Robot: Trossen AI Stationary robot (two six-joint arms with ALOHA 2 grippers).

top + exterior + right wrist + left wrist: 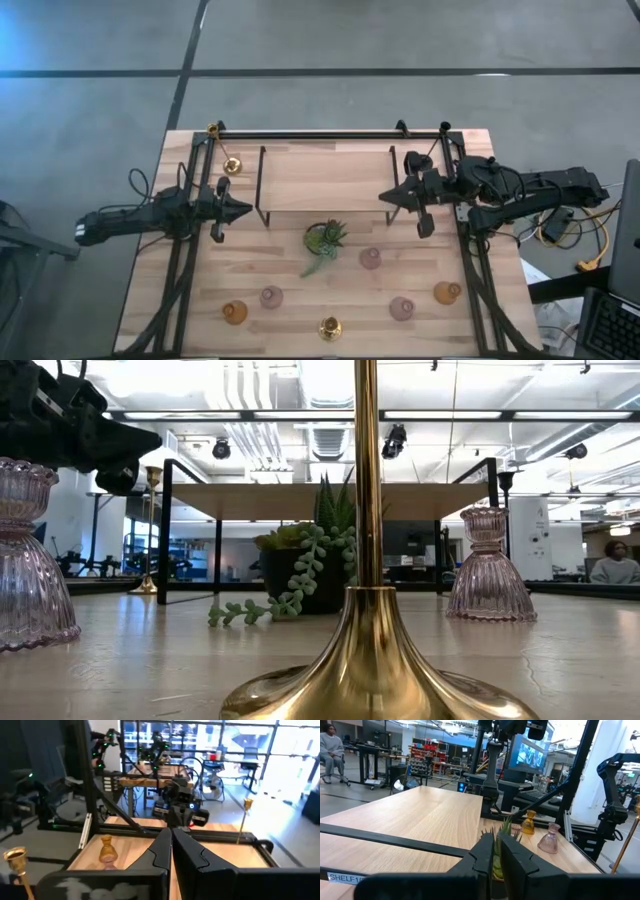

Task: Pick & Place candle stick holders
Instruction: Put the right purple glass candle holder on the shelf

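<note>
Left gripper [247, 210]: being held over the table's left side beside the wooden shelf [325, 180], fingers nearly together, nothing clamped.
Right gripper [383, 196]: being held at the shelf's right end, fingers together, empty.
Pink holders [271, 296]: being left standing on the front half of the table.
Amber holders [234, 313]: being left near the front corners.
Brass holders [331, 328]: one standing at the front edge, another [232, 166] at the back left.
Plant [324, 240]: sitting mid-table.

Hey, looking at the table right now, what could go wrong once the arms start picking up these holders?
The brass holder at the front edge is tall and slim, so a nudge might tip it off the table. The potted plant sits mid-table near a pink holder; a reaching arm may snag its trailing stems.
</note>
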